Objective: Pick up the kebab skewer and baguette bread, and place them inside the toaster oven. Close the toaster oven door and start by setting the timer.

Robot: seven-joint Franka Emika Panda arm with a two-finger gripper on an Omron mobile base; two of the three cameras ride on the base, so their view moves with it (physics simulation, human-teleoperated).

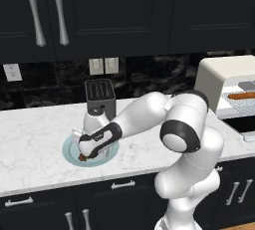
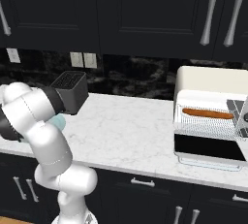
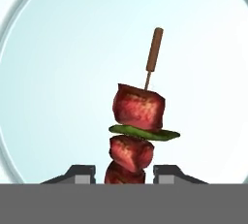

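Gripper at the plate, jaws closing around the kebab skewer.

In your hand view, the gripper has one fingertip on each side of the lowest meat chunk of the kebab skewer, close against it; you cannot tell whether the grasp is firm. The skewer lies on the pale blue plate, its wooden handle pointing away from the fingers. In your left base view, the gripper is down over the plate, in front of the dark slot toaster. The baguette bread rests on the wire rack inside the toaster oven, and the toaster oven door hangs open.
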